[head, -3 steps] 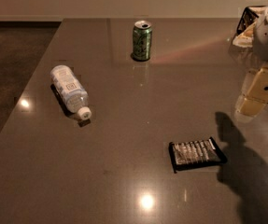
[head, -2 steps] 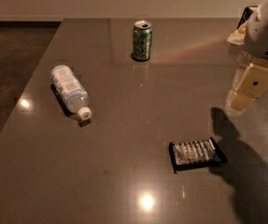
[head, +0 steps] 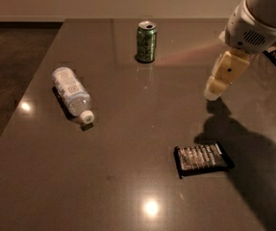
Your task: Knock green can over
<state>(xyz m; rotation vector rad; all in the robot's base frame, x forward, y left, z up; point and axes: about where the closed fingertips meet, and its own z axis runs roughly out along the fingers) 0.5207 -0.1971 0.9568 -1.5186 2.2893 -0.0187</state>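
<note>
- Leftward and a little farther across the surface is where my gripper (head: 213, 93) has come since a moment ago, which puts it nearer the can than it was; nothing else has shifted.
- The small dark-green aluminium soda can with pale lettering and a silver top (head: 146, 42) stands upright near the far edge of the dark, glossy surface (head: 128, 143), untouched.
- My gripper, cream-coloured below a white arm housing, hangs to the right of the can and nearer the camera, well apart from it and above the surface, with its shadow falling below it.
- Whether my jaws are released or clenched I cannot tell; I see nothing held in them.
- A clear plastic water bottle with a white cap (head: 71, 91) lies on its side to the left of the can and nearer the camera, its cap pointing toward the near edge.
- A flat, dark rectangular packet (head: 203, 158) lies on the surface below my gripper, at the edge of the arm's shadow.
</note>
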